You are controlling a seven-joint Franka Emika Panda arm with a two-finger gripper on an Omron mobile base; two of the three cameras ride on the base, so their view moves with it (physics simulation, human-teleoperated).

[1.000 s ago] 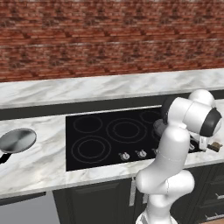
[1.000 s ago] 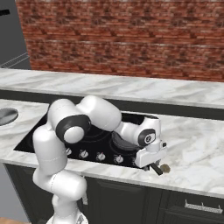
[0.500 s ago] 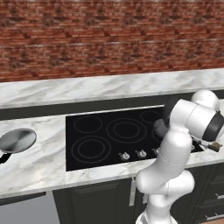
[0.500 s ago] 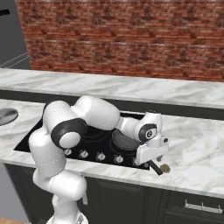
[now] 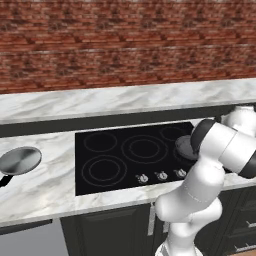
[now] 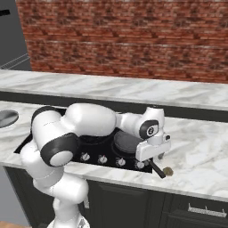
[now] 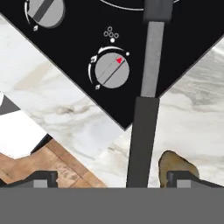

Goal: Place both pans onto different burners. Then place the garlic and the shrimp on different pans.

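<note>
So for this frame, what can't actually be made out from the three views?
- Darker pan on the cooktop: in both base views the arm covers much of it, so which burner ring it sits on is unclear.
- Silver pan: handle cut off by the left base view's left edge.
- Garlic: in the hand view, partly behind an end effector fingertip.
- Shrimp: cannot be located.

cooktop (image 5: 150, 150): glossy black glass | counter (image 6: 196, 164): veined marble | silver pan (image 5: 20, 160): shiny metal
</note>
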